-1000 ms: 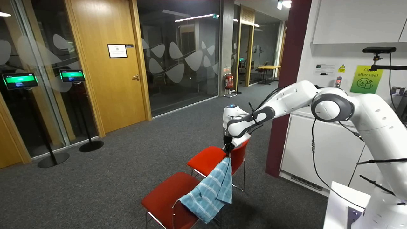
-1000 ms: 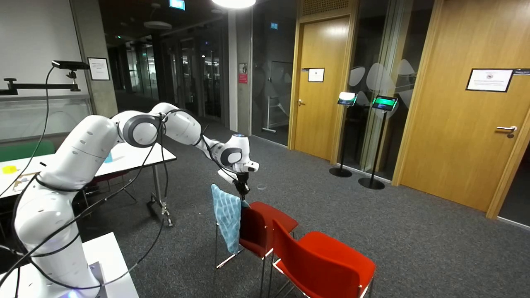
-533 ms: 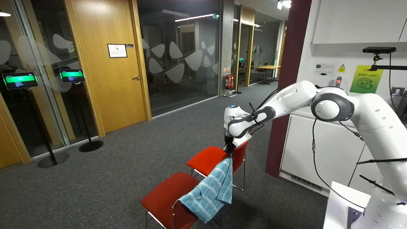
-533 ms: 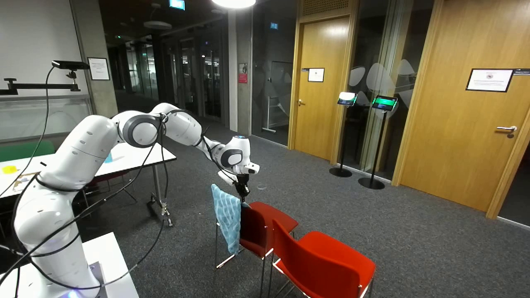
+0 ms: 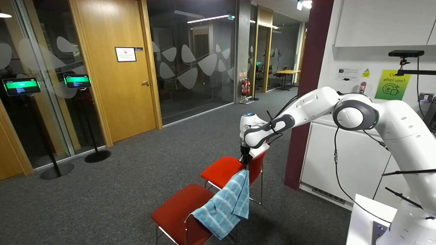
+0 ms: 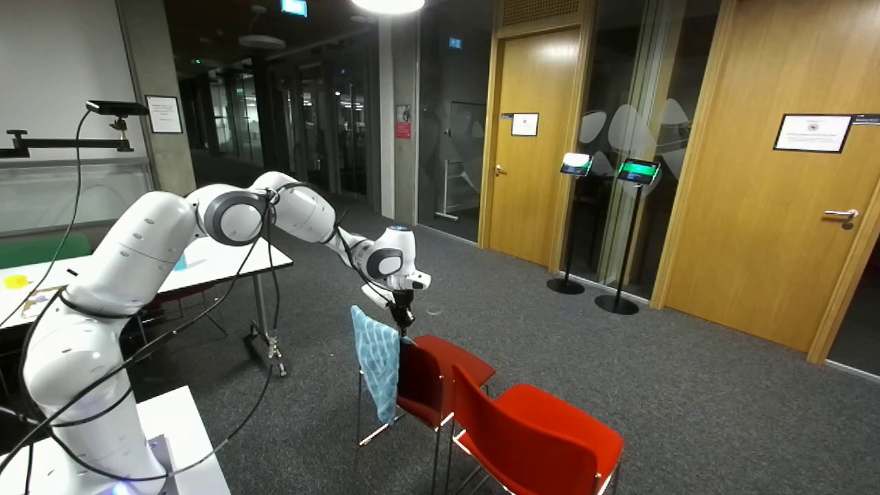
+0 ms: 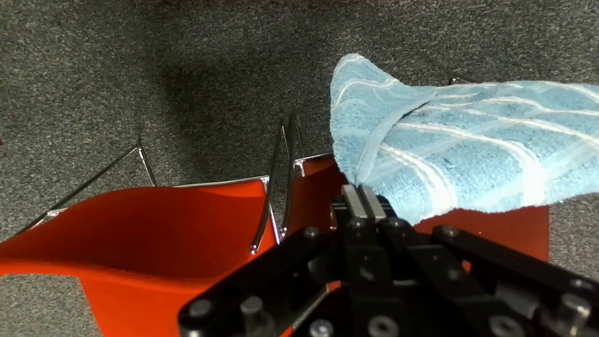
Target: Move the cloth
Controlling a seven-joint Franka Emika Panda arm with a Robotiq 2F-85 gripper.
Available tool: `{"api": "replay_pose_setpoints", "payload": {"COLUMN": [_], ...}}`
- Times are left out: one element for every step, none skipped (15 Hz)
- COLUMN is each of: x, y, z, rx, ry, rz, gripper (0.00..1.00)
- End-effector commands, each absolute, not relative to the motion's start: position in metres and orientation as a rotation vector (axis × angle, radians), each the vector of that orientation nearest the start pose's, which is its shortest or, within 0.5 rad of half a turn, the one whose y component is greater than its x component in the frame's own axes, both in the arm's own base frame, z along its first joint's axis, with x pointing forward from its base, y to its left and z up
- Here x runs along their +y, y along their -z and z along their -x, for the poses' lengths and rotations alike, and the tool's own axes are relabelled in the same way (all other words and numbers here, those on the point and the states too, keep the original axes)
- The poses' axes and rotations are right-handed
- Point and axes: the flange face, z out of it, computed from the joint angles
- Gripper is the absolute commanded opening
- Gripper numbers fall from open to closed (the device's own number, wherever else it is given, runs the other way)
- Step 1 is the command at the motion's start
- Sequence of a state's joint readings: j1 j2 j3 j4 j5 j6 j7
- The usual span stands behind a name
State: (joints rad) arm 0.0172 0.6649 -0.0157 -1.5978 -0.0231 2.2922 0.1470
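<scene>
We see the cloth (image 7: 468,140) in soft light blue, crossed by whitish stripes that curve over its surface. The claw (image 7: 362,199) is black, silver-grey at the tips, and the arm (image 5: 352,116) is white with dark grey bands. In an exterior view we find two reds: a darker chair (image 5: 184,206) and a brighter chair (image 5: 221,172) leaning towards orange. The carpet (image 5: 112,194) looks charcoal to us, flecked paler; the glass wall (image 5: 211,95) bears pale grey leaf-like shapes, the door (image 5: 115,95) is honey-brown, the pillar (image 5: 299,153) maroon.
</scene>
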Motion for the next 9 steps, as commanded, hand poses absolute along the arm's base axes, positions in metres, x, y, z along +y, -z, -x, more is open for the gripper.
{"api": "replay_pose_setpoints", "payload": {"x": [0.000,-0.002,-0.003,-0.005,-0.008,-0.012,-0.016,-0.021,-0.026], "y": [-0.243,-0.242,-0.240,-0.240,-0.240,-0.240,-0.240,-0.240,-0.240], "z": [-0.701,-0.700,-0.700,-0.700,-0.700,-0.699,-0.699,-0.697,-0.697], "rx": [0.209,0.210,0.218,0.222,0.231,0.241,0.252,0.263,0.277], "ry": [0.041,0.038,0.037,0.036,0.035,0.037,0.039,0.042,0.044], "rz": [3.162,3.163,3.165,3.167,3.167,3.166,3.167,3.167,3.165], "gripper": [0.00,0.00,0.00,0.00,0.00,0.00,0.00,0.00,0.00]}}
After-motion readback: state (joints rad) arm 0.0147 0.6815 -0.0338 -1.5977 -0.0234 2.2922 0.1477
